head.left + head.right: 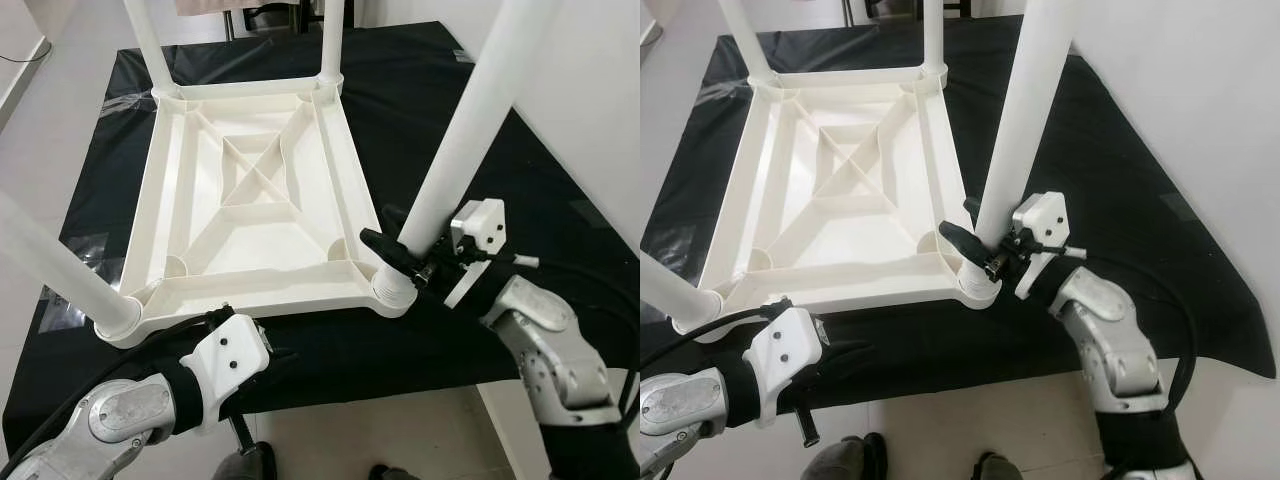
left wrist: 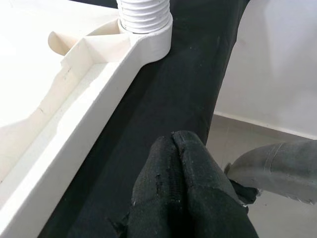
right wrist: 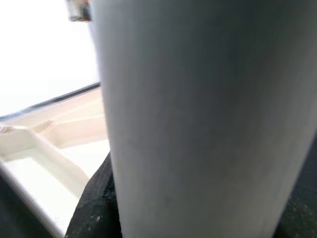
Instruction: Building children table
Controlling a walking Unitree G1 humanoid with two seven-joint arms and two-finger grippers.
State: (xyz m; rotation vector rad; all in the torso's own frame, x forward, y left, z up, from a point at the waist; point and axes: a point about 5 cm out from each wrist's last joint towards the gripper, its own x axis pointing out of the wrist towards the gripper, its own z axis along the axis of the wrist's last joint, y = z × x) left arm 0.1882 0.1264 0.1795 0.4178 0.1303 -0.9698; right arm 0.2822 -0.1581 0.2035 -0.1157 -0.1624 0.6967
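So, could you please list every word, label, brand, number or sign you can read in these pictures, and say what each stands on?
None: no readable text anywhere.
The upturned white table top and its legs are plain, unmarked plastic.
The black sheet under it carries no print.
The right gripper, closed around a leg, and the left gripper, shut over the sheet, bear only screws, no lettering.

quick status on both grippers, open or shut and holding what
Left gripper: shut, holding nothing, over the black cloth.
Right gripper: shut on the table leg just above its socket.
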